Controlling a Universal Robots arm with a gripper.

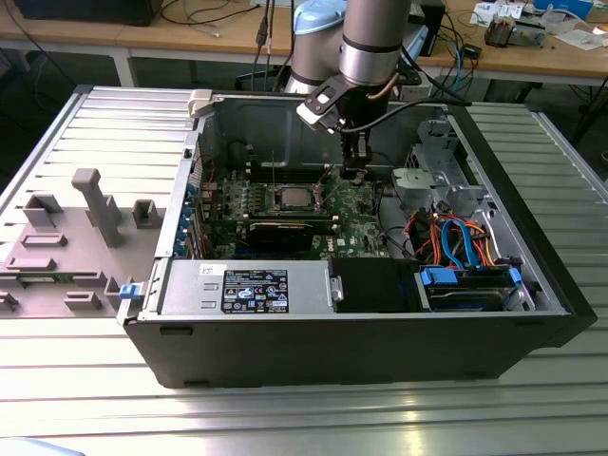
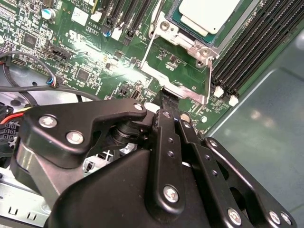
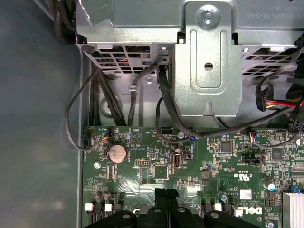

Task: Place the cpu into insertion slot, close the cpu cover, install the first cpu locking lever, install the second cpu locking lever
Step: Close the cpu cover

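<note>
Status: cpu (image 2: 209, 12) is seated in the insertion slot (image 1: 276, 199), roughly mid-motherboard (image 3: 199, 161), inside the open case (image 1: 380, 351) that sits mid-tabletop (image 1: 95, 408). The cpu cover (image 2: 187, 43) looks down over the chip, window framing the metal top. Tool (image 2: 168, 97) is narrow, fingers drawn together, tip right at the silvery wire locking lever (image 2: 187, 93) just off the slot's corner. Can't tell whether it pinches the wire or only touches it. Risks, my read: the wire is thin and springy, so a contact slightly off-centre could let it slip off the tip and snap back. A slip would send the tip down onto the board's small parts beside the slot. If the lever misses its hook, the cover won't clamp and the chip sits loose. Room is tight on one side, with the black memory slots (image 2: 251, 47) running just beside the slot and the case wall (image 2: 266, 142) beyond them. In the first wrist view the drive cage (image 3: 209, 71) and loose black cables (image 3: 95, 118) crowd the board edge near the tool, a snag risk for any wide swing. In the exterior view the graphics card (image 1: 285, 233) lies near the slot toward the case's front edge. Clearest room is straight up out of the case.
</note>
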